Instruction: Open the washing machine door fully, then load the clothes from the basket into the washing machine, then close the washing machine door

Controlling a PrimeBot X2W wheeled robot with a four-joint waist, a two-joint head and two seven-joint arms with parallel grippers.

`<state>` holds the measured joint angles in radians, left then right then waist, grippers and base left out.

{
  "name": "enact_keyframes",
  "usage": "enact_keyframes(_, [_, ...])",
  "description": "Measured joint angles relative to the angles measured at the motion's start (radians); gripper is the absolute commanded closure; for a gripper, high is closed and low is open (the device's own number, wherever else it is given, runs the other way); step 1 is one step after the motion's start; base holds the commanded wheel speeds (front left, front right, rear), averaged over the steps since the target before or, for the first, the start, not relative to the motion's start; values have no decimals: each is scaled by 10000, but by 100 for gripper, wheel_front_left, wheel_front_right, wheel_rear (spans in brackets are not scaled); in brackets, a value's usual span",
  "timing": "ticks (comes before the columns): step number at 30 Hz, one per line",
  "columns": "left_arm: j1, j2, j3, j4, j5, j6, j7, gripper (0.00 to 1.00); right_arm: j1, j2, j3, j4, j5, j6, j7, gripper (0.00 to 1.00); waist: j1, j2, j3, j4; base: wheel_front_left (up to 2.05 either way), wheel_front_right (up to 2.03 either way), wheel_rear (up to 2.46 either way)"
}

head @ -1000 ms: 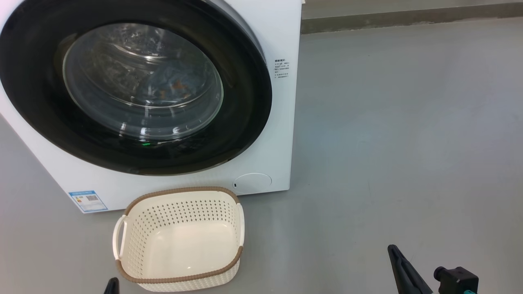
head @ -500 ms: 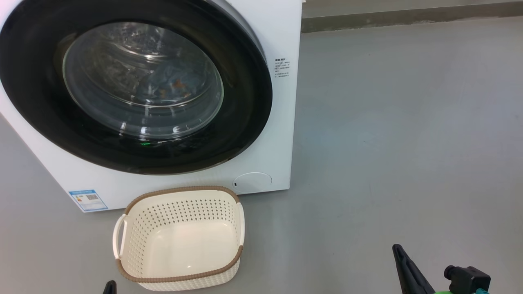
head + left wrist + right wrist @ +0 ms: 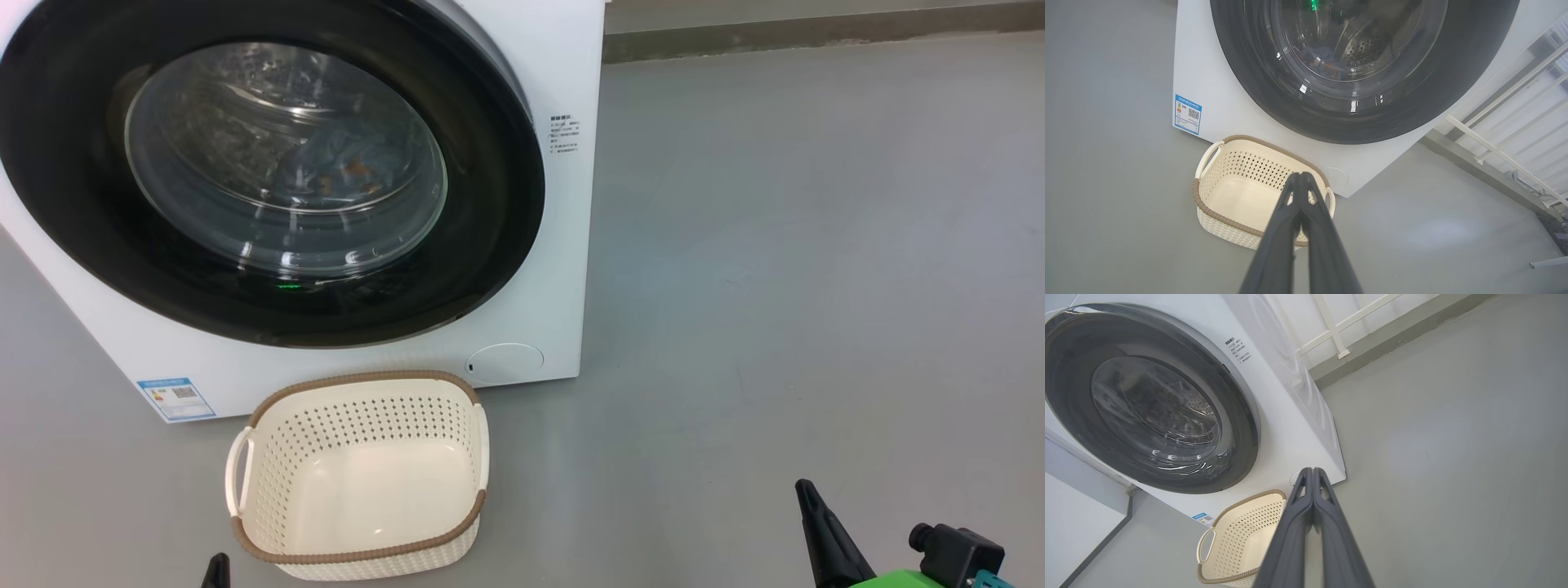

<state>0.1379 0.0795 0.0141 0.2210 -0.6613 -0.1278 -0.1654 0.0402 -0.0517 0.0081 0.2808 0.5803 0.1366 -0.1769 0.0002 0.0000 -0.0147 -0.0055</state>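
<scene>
Fingers closed tip to tip and empty on both arms: left fingers (image 3: pixel 1284 237), right fingers (image 3: pixel 1296 526). Ahead of and above both pairs, washing machine door (image 3: pixel 490 204) lying against the white front, apparently shut. Clothes (image 3: pixel 351 163) visible through its glass, inside the drum, well beyond the tips. Judged as the last step: confirming the closure, then backing off.

Check that the black rim sits flush with the washing machine (image 3: pixel 563 286) all round, most of all on the side nearest the right fingers. Cannot tell from here whether the latch has caught. If in doubt, press on the rim with closed tips, never on the bulging glass.

Just ahead of the left fingers and left of the right fingers, basket (image 3: pixel 367 416), empty, so nothing left to load. Withdraw low and straight over the grey floor (image 3: pixel 816 245), keeping clear of the basket's near rim.
</scene>
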Motion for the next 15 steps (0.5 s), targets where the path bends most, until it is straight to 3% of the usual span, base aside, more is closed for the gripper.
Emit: enact_keyframes(15, [-257, -40, 98, 59, -1473, 0, 441, 100, -54, -31, -196, -6, 1718, 0, 366, 100, -1, -1, 29, 9, 0, 0, 0])
